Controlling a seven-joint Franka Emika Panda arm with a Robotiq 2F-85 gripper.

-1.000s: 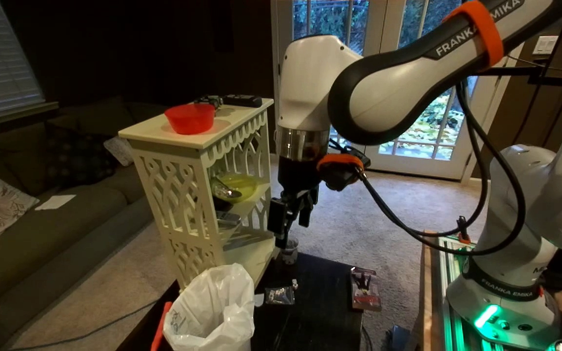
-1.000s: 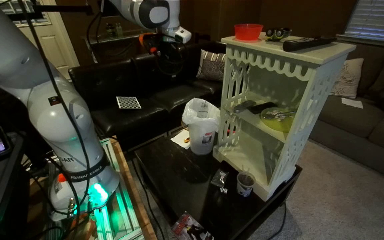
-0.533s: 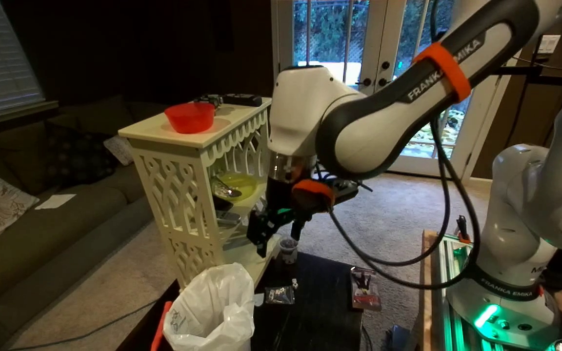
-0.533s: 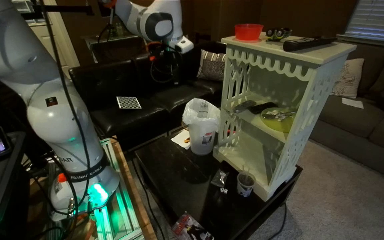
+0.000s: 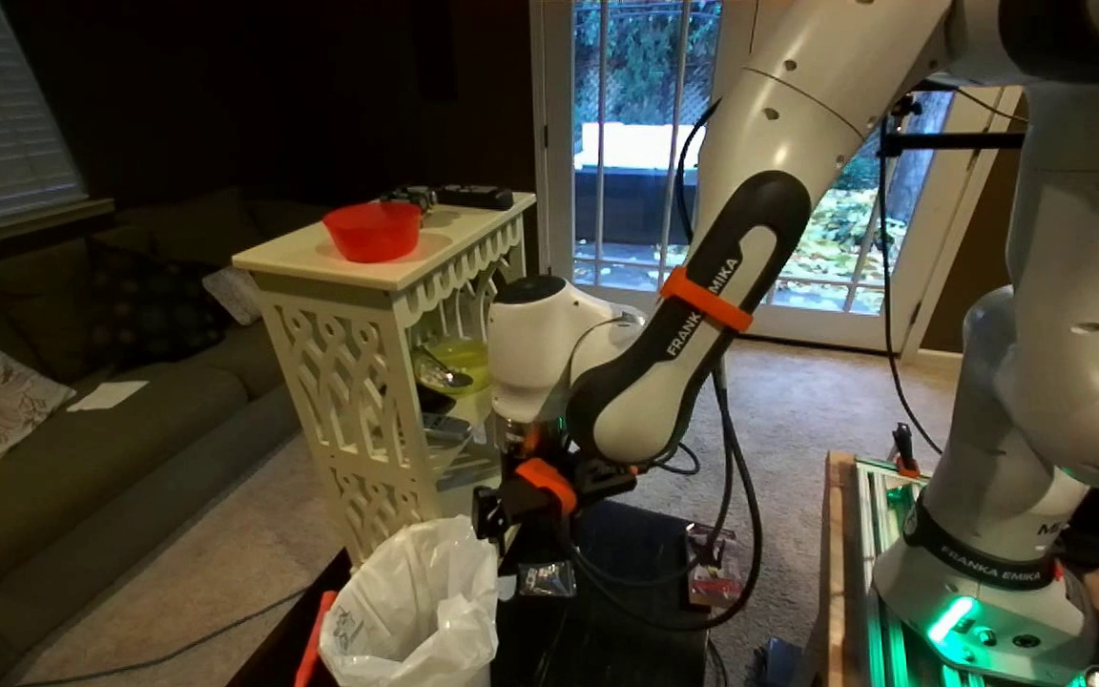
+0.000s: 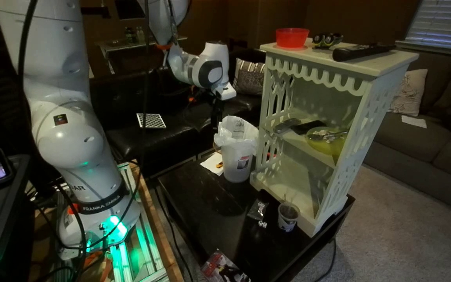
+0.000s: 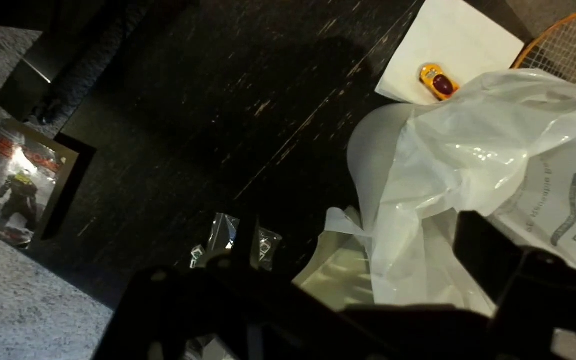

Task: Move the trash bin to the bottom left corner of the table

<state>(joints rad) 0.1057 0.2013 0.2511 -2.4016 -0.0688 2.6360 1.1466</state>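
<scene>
Just beside the cream lattice-sided stand (image 6: 323,103), the bag-lined trash bin (image 6: 234,160) stands upright on the dark table (image 6: 198,196). On the same side of the stand, the gripper (image 7: 360,225) points down near the bin's rim, fingers (image 7: 485,250) spread wide; contact with the bin cannot be determined. A red bowl (image 6: 292,38) rests atop the stand; a small cup (image 6: 287,217) sits near the stand's base.

Free stretch of table (image 6: 206,207), shelf (image 6: 319,103) crowding bin (image 6: 236,152)
</scene>
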